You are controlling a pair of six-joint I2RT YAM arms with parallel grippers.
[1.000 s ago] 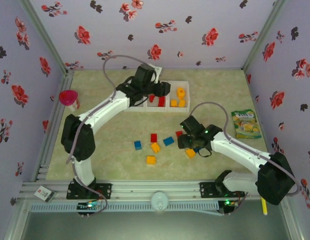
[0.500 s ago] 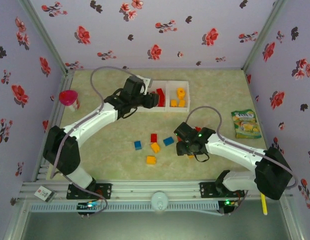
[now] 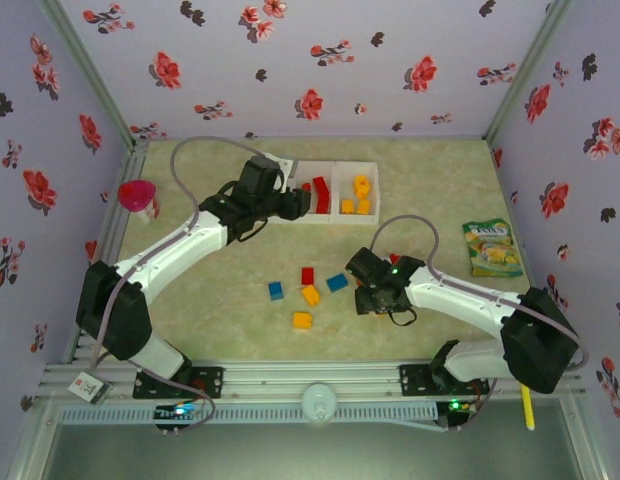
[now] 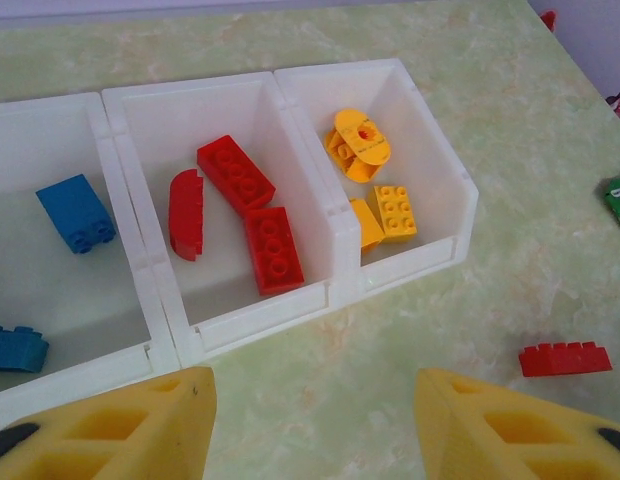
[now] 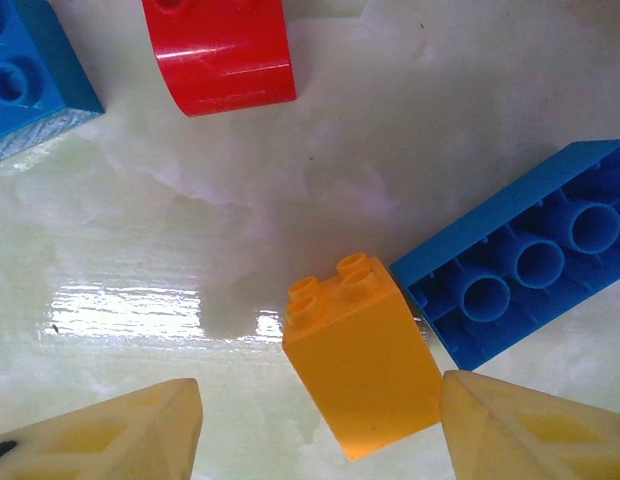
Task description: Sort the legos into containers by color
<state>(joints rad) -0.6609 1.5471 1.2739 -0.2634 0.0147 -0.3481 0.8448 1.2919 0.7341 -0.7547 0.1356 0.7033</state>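
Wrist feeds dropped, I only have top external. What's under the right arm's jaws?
Observer: An orange two-stud brick sits between the open right jaws, not gripped yet.
Operator: Anything crowding it?
Observer: An upside-down blue brick butts against its right side.
Operator: Is the other arm carrying anything?
Observer: No. The left jaws are open and empty, facing the white bins.
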